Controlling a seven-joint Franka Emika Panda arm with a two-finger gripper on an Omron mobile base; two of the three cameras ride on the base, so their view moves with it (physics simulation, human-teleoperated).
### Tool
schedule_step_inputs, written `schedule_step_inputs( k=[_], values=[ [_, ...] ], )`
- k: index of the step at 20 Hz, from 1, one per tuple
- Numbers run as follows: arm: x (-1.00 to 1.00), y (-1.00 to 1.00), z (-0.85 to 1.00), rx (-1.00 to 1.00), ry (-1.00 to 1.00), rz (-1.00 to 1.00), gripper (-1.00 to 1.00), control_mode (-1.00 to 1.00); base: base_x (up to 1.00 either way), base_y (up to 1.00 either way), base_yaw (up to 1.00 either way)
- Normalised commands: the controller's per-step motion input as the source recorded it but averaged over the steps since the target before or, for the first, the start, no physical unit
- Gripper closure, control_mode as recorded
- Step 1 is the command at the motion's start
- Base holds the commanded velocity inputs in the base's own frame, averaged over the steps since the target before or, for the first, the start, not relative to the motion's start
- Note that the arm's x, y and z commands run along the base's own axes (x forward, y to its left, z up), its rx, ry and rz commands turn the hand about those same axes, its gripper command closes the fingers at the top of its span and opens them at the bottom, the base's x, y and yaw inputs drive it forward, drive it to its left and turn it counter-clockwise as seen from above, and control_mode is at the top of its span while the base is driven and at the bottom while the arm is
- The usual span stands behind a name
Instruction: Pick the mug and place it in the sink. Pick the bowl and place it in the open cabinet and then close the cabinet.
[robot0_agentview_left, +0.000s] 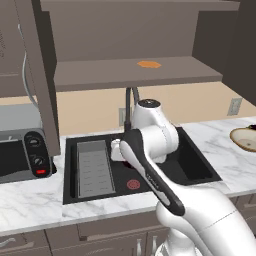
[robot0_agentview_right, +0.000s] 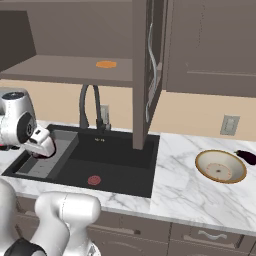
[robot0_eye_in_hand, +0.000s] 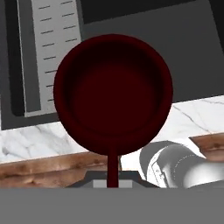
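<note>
The gripper (robot0_eye_in_hand: 113, 183) is clamped shut on the dark red mug (robot0_eye_in_hand: 113, 94) — apparently by its handle — holding it above the black sink (robot0_eye_in_hand: 183, 57), beside the ribbed tray insert (robot0_eye_in_hand: 52, 48).

The mug (robot0_eye_in_hand: 113, 94) looks like smooth dark red glazed ware with a dull sheen. The sink (robot0_agentview_left: 195, 167) is matt black, and its tray insert (robot0_agentview_left: 93, 167) a ribbed, flat grey. The countertop (robot0_agentview_right: 185, 195) reads as polished white marble with grey veins. The bowl (robot0_agentview_right: 220, 166) appears ceramic, tan outside and pale cream within. The cabinet (robot0_agentview_left: 135, 75) shows plain matt brown panels, and the drawer fronts (robot0_eye_in_hand: 39, 168) below carry the same plain finish. The faucet (robot0_agentview_right: 90, 107) is dark and satin
</note>
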Motion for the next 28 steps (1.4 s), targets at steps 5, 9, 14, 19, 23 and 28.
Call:
schedule_step_inputs(
  k=[5,9,14,19,23,28],
  values=[
    [0.11,-0.39,-0.11,0.01,0.07,0.21,1.00,-1.00,0.00,0.00,0.00],
    [0.16,-0.34,-0.24,0.00,0.01,0.24,1.00,-1.00,0.00,0.00,0.00],
    [0.14,-0.31,-0.32,-0.03,-0.06,0.24,1.00,-1.00,0.00,0.00,0.00],
    [0.23,-0.29,-0.34,-0.02,-0.04,0.24,1.00,-1.00,0.00,0.00,0.00],
    [0.31,-0.31,-0.25,-0.02,0.00,0.18,1.00,-1.00,0.00,0.00,0.00],
    [0.34,-0.27,-0.16,-0.03,0.00,0.13,1.00,-1.00,0.00,0.00,0.00]
  ],
)
